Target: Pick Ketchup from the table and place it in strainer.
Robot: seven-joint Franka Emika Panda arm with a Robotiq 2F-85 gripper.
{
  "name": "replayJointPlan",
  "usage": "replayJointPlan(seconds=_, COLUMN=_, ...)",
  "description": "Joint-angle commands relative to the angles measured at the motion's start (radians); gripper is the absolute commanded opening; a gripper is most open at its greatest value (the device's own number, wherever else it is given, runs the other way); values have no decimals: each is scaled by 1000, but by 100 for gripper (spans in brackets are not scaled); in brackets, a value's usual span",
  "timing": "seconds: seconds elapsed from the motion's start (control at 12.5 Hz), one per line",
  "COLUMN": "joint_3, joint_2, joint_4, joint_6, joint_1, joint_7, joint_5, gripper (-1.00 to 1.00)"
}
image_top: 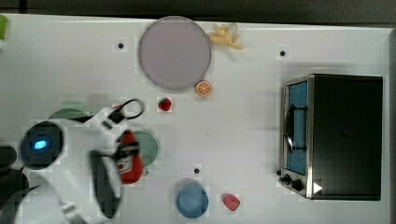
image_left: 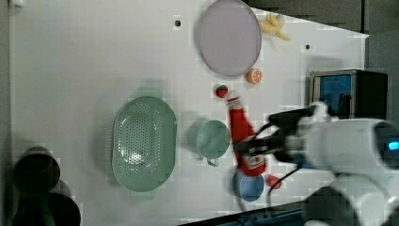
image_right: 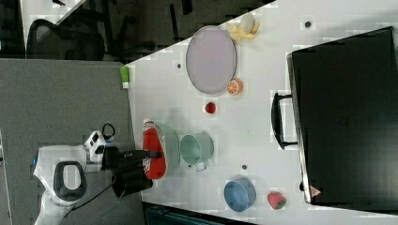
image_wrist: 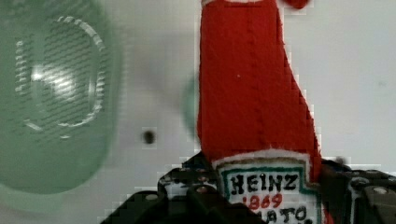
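Observation:
My gripper (image_left: pixel 249 149) is shut on the Ketchup (image_left: pixel 240 125), a red squeeze bottle with a white label, gripping it at the label end. In the left view the bottle hangs between the round green cup (image_left: pixel 212 139) and my arm, its cap end pointing toward the strawberry (image_left: pixel 221 90). The mint-green strainer (image_left: pixel 143 143) lies to the left view's left, beyond the cup, with nothing in it. In the wrist view the Ketchup (image_wrist: pixel 252 93) stands out from the gripper (image_wrist: pixel 261 198), and the blurred strainer (image_wrist: pixel 51 98) lies off to one side below. In the right view the Ketchup (image_right: pixel 152 150) overlaps the strainer (image_right: pixel 172 145).
A lilac plate (image_left: pixel 229 37), an orange slice (image_left: pixel 254 76) and a banana (image_left: pixel 275 26) lie further along the table. A blue cup (image_left: pixel 249 186) and a pinkish-red lump (image_left: pixel 273 181) sit below the gripper. A toaster oven (image_left: pixel 348 92) stands at the left view's right; dark cups (image_left: pixel 35 172) at its lower left.

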Motion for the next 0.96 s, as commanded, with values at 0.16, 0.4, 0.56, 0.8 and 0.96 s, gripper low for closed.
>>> replayJointPlan(seconds=0.16, joint_3=117, joint_2=85, joint_4=71, joint_6=149, joint_1=10, joint_7=252, joint_5=9, gripper=20)
replayJointPlan(seconds=0.4, joint_3=189, joint_2=189, joint_4=70, joint_6=256, joint_1=20, joint_7=413, joint_5=9, gripper=20)
replayJointPlan(seconds=0.56, joint_3=212, joint_2=256, joint_4=70, joint_6=316, joint_1=39, joint_7=471, joint_5=4, gripper=20)
replayJointPlan(seconds=0.8, joint_3=209, joint_2=350, joint_4=69, joint_6=414, joint_1=72, joint_7=524, joint_5=-5, gripper=20)
replayJointPlan(seconds=0.96, joint_3=200, joint_2=403, joint_4=68, joint_6=469, joint_1=83, joint_7=530, joint_5=-28, gripper=26)
